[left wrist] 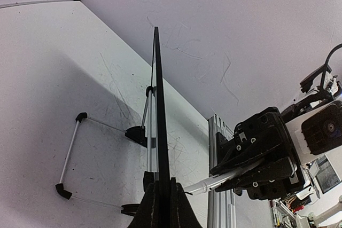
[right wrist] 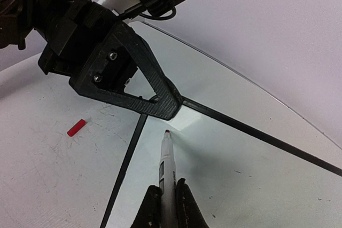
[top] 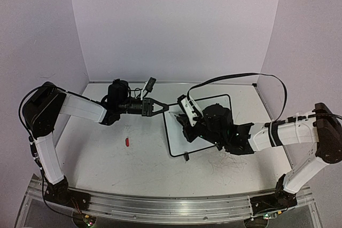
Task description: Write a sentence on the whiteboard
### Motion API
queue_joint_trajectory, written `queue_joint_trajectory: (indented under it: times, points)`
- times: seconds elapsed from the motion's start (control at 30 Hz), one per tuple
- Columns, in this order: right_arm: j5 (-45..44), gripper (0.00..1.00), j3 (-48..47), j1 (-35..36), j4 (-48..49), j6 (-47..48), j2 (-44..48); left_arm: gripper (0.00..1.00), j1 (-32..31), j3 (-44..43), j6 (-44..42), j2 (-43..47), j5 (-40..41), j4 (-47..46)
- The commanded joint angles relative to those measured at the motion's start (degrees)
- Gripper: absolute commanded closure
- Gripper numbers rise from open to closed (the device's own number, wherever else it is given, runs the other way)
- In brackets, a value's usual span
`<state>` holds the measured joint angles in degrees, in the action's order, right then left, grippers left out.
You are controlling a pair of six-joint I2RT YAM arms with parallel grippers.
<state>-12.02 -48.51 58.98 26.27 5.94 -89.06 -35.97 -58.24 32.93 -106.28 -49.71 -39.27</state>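
Whiteboard (top: 177,138) (right wrist: 240,169) (left wrist: 158,105): a smooth, glossy white rectangle with a thin black frame and rounded corners. It sits mid-surface between the 2 arms, and 1 small black foot shows at its near edge.
Left tool (top: 166,108) (right wrist: 170,108) (left wrist: 163,206): matte black triangular fingers of layered plastic, pinched tight on the board's frame at the far-left corner.
Right tool (top: 188,127) (right wrist: 166,201): closed around a marker (right wrist: 165,164).
Marker: slim white barrel with a red tip, aimed at the board face just beside the clamped corner. I cannot tell whether it touches.
Red piece (top: 127,142) (right wrist: 76,127): a short cylinder lying left of the board, apart from it.
Surface (top: 107,164): white, matte, scuffed and scratched.
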Motion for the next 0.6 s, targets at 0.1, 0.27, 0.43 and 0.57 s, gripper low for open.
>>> queue_joint_trajectory:
  times: [0.1,0.27,0.43,0.57]
  points:
    - [0.0,1.00,-0.2,0.3,-0.6,-1.6,0.7,1.00,-0.9,0.4,1.3,-0.2,-2.0,-0.1]
    - [-0.2,1.00,0.3,0.9,-0.8,-2.0,1.0,1.00,-0.9,0.3,1.3,-0.2,-1.9,-0.1]
    - [-0.3,1.00,0.7,1.3,-1.1,-2.5,0.9,1.00,-0.9,0.3,1.2,-0.2,-1.9,0.0]
    - [-0.3,1.00,1.1,1.7,-1.5,-3.2,1.0,1.00,-0.9,0.3,1.2,-0.2,-1.9,0.0]
